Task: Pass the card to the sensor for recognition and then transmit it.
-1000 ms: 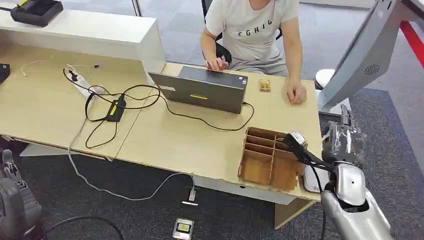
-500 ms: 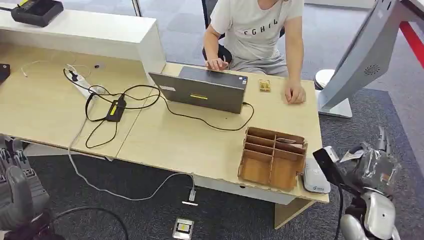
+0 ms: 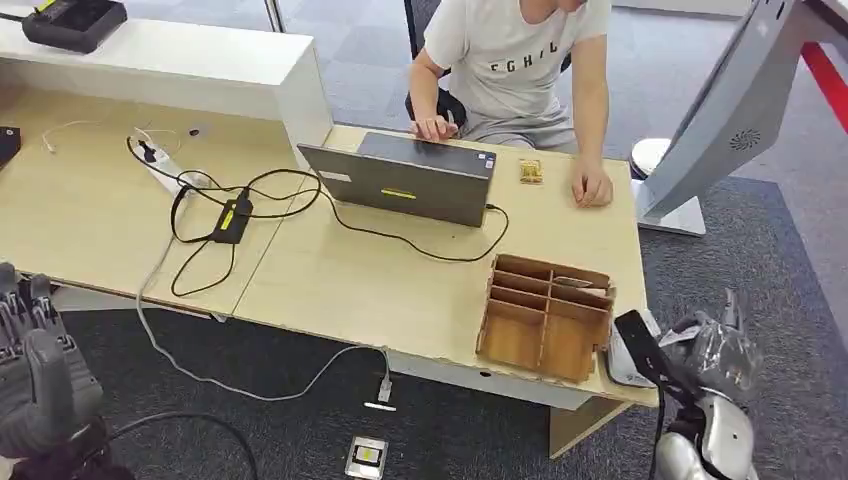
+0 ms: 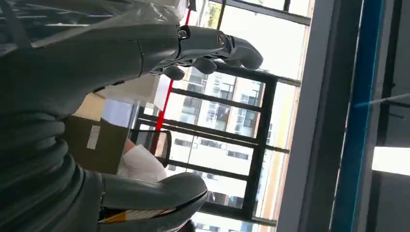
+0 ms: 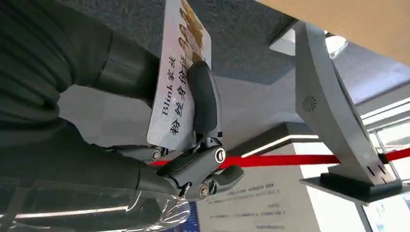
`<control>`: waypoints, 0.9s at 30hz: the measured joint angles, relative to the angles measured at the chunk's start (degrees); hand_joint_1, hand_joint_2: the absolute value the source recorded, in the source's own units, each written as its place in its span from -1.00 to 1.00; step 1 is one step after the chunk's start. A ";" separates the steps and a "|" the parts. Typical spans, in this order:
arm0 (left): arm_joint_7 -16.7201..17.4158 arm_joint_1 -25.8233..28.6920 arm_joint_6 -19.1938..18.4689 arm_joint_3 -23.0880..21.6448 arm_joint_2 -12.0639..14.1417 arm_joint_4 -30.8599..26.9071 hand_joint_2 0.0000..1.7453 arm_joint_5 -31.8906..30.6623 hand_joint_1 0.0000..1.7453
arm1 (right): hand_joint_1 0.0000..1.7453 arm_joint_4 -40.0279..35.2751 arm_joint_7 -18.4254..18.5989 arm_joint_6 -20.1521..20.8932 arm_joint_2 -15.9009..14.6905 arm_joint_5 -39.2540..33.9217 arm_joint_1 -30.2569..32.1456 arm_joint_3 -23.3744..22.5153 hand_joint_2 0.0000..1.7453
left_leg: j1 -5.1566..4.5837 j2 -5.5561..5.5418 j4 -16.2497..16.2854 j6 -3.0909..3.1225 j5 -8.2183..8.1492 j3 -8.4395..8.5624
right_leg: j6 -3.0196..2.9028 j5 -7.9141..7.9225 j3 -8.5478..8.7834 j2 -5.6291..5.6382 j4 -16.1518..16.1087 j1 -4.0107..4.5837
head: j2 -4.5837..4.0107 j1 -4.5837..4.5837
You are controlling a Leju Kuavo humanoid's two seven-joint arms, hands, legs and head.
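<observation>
Light wooden desk (image 3: 420, 290) with a seated person typing on a grey laptop (image 3: 405, 180), and a brown wooden slotted organiser box (image 3: 545, 315) near the front corner. Just beside it sits the small white rounded card sensor (image 3: 622, 362). Off that corner, low, the right hand (image 3: 705, 350) has the white printed card with black lettering (image 5: 176, 82) clamped between thumb and fingers. The left hand (image 3: 35, 375) hangs off the desk's other end, fingers apart, holding nothing. My take on doing this step right: bring the card flat over the sensor, face parallel to it, hold steady for the read, and don't clip the organiser on the way.
</observation>
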 joint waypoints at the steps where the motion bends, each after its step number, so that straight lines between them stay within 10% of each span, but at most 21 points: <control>1: 0.00 0.09 0.04 0.00 0.00 -0.07 1.00 -0.04 -1.00 | 1.00 1.01 -0.04 0.00 0.26 -0.30 -0.14 0.02 1.00 | 0.00 0.00 0.00 0.00 0.00 -0.01 | 0.00 0.00 0.00 0.00 0.00 0.00 | 0.00 -0.04; 27: 0.00 -1.82 -1.57 -0.52 0.00 0.72 1.00 1.66 -1.00 | 1.00 14.31 -1.60 -3.50 1.90 -3.61 -3.69 0.26 1.00 | -0.01 0.03 0.01 0.00 0.01 0.21 | -0.01 0.02 0.09 0.02 0.00 0.00 | 0.00 -0.02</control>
